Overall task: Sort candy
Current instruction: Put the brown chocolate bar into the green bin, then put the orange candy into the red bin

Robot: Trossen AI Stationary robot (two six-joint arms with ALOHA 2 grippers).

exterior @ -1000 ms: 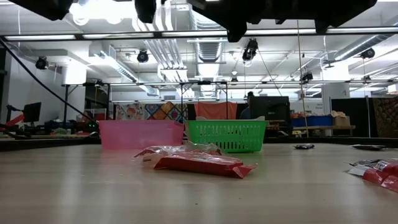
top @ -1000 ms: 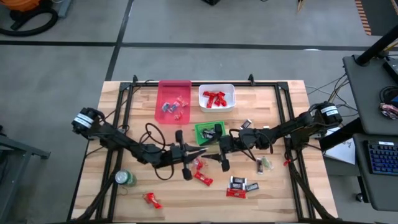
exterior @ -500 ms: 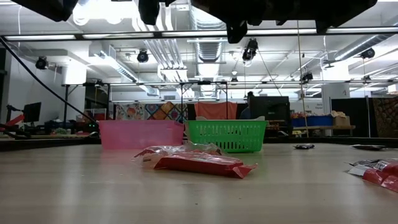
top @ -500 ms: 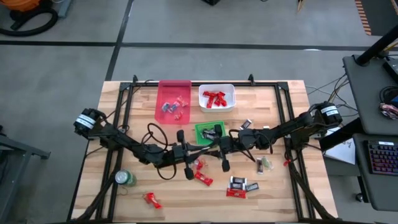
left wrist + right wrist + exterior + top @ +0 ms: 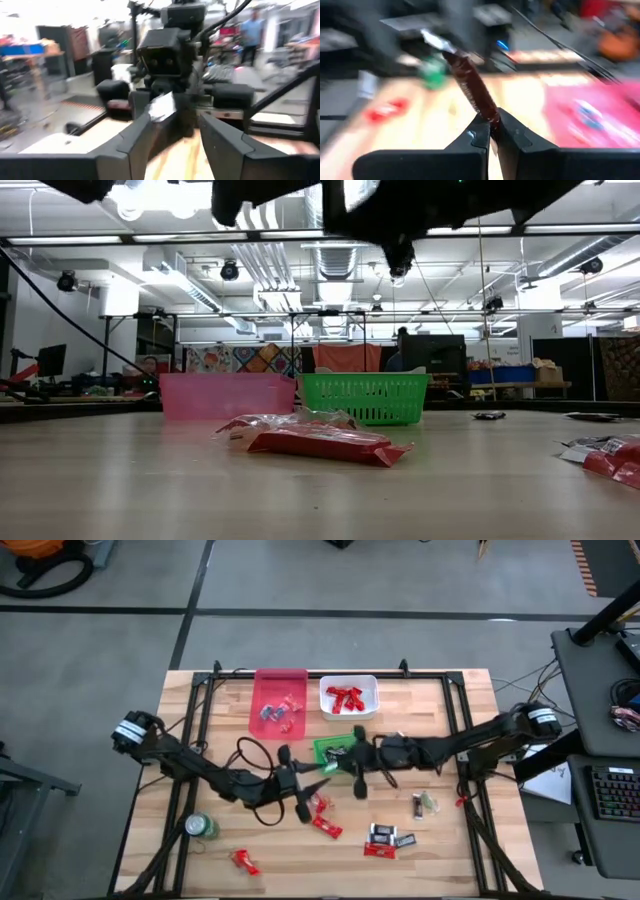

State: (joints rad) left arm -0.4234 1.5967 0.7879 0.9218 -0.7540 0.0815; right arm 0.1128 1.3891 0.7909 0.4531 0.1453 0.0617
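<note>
Handed over, candy (image 5: pixel 470 86) now juts from right pincer (image 5: pixel 491 131).

Left end effector (image 5: pixel 172 132) spread; right end effector (image 5: pixel 492 132) clamped, facing each other mid-table.

Table (image 5: pixel 450 840): pale wood planks, matt, black metal frame at edges. Bins: pink bin (image 5: pixel 279 690) translucent plastic; white bin (image 5: pixel 372 688) glossy plastic; green bin (image 5: pixel 365 397) plastic lattice. Candy (image 5: pixel 471 91) in right gripper (image 5: pixel 491 134): dark shiny foil wrapper. Red candy (image 5: pixel 325 442) crinkly, glossy. Can (image 5: pixel 203 827) at 7 o'clock: green, metal top.
</note>
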